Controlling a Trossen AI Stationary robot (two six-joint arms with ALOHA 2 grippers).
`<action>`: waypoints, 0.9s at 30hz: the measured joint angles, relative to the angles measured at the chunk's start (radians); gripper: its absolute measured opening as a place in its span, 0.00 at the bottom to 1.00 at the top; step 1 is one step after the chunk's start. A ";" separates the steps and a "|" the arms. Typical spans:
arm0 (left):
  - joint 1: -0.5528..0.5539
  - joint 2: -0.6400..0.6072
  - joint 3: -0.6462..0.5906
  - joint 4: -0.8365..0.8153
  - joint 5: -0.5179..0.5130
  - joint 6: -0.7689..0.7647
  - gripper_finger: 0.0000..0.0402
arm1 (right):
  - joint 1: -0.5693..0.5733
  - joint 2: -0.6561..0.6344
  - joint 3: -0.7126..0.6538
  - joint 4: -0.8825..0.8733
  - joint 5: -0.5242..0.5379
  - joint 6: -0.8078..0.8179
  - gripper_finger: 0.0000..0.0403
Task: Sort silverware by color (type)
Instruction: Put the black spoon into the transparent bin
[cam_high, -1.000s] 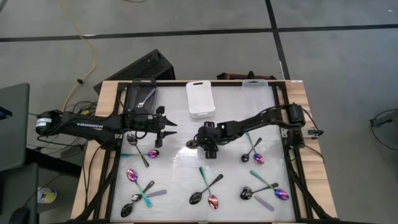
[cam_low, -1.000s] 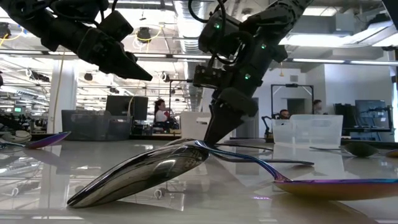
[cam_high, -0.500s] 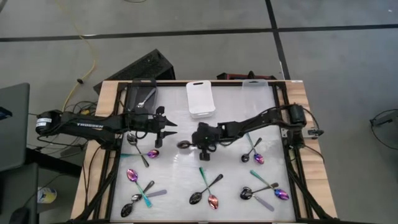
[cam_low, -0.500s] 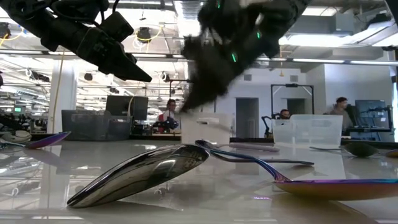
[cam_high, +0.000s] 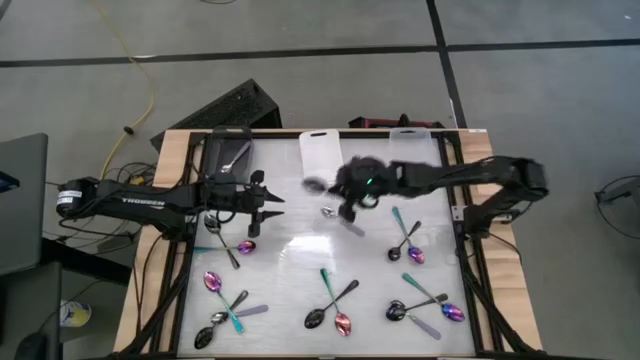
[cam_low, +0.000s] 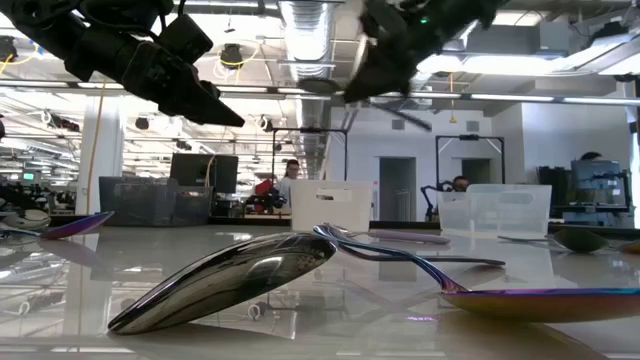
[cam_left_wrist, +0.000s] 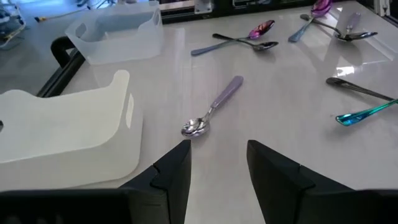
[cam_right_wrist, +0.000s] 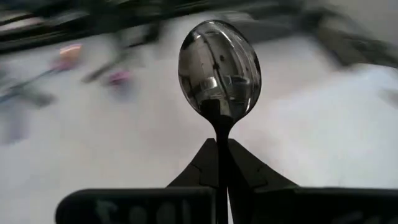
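My right gripper (cam_high: 348, 192) hangs high over the table's far middle, shut on a glossy black spoon (cam_right_wrist: 219, 68) whose bowl (cam_high: 315, 185) juts past the fingertips. A silver spoon with a pale lilac handle (cam_high: 340, 220) lies flat on the table below it, also seen as the silver spoon (cam_left_wrist: 211, 112) in the left wrist view. My left gripper (cam_left_wrist: 217, 165) hovers open at the table's left (cam_high: 268, 205), pointing toward that spoon. Other spoons, black, silver and purple-pink with teal handles, lie scattered over the near half (cam_high: 330, 300). My right gripper pinches the black spoon's neck (cam_right_wrist: 221, 138), just behind the bowl, between its two fingers. The spoon lies along the fingers, with its bowl sticking out ahead of the tips. The fingers slant downward, coming from the table's right. The spoon is lifted clear of the table.
Three bins stand along the far edge: a black one (cam_high: 228, 155) with a spoon in it, a white one (cam_high: 322, 158) and a clear one (cam_high: 412, 148). Spoon clusters lie at the near left (cam_high: 225, 305), near right (cam_high: 425, 305) and right (cam_high: 405, 242).
My right gripper has risen from the table's middle with the black spoon and swung toward the far edge, rolling as it went. The spoon is now lifted clear. The silver spoon with the lilac handle now shows where the arm stood.
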 joint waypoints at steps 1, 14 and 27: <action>0.000 0.000 0.000 -0.002 0.000 0.000 0.35 | -0.022 -0.038 -0.003 -0.051 0.049 0.018 0.07; 0.000 0.000 0.000 -0.002 0.000 -0.031 0.35 | -0.497 -0.236 -0.170 -0.336 0.094 0.122 0.08; -0.004 0.000 0.000 -0.007 0.000 -0.068 0.35 | -0.769 -0.217 -0.307 -0.216 0.007 0.055 0.08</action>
